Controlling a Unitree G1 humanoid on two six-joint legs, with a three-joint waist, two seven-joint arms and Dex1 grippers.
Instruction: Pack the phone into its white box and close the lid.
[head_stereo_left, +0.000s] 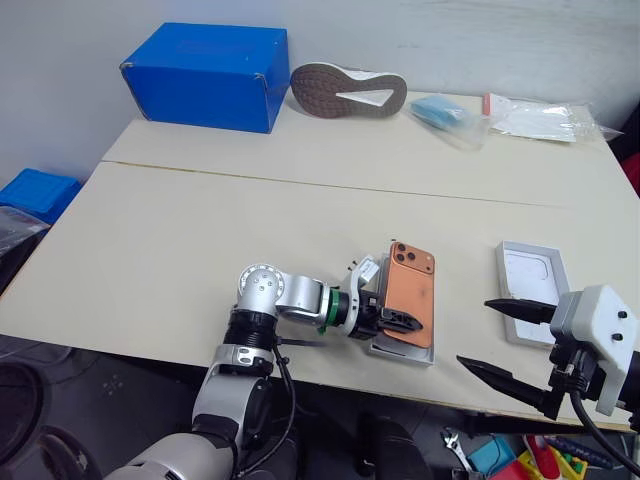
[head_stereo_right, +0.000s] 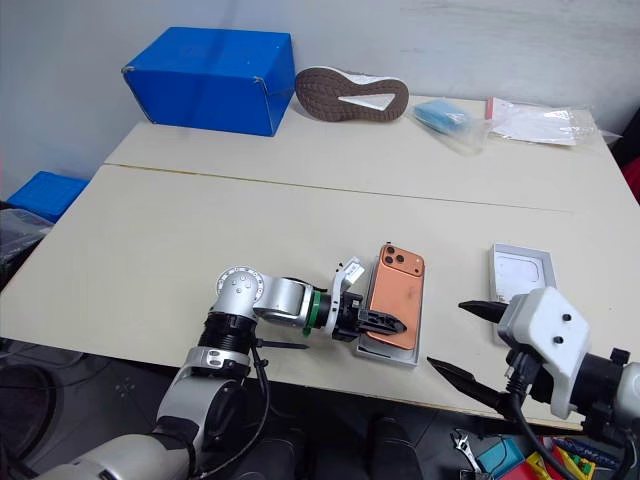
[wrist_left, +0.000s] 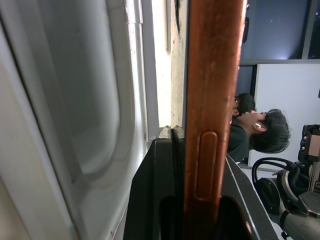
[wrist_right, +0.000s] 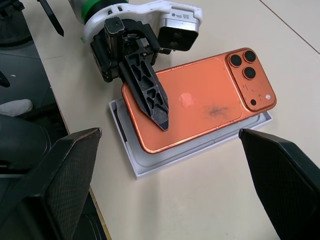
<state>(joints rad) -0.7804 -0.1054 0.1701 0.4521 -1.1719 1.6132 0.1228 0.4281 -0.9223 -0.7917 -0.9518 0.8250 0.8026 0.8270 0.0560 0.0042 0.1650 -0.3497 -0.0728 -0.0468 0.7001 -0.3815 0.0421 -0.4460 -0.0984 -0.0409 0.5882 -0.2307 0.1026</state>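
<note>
The orange phone (head_stereo_left: 412, 290) lies back up, lenses at its far end, over the white box (head_stereo_left: 405, 352) near the table's front edge. Its body sits slightly askew on the tray, whose grey-white rim (wrist_right: 150, 167) shows around it. My left gripper (head_stereo_left: 400, 322) is shut on the phone's near end, one black finger (wrist_right: 150, 95) lying across its back. I cannot tell whether the phone rests fully inside. The lid (head_stereo_left: 533, 285), white inside with a faint phone outline, lies open side up to the right. My right gripper (head_stereo_left: 474, 332) stands open between the box and the lid, holding nothing.
At the back of the table (head_stereo_left: 200, 250) are a big blue box (head_stereo_left: 207, 75), a shoe sole up (head_stereo_left: 347, 92), a blue packet (head_stereo_left: 445, 113) and a clear plastic bag (head_stereo_left: 540, 118). A person (wrist_left: 260, 132) sits off to the side of the table.
</note>
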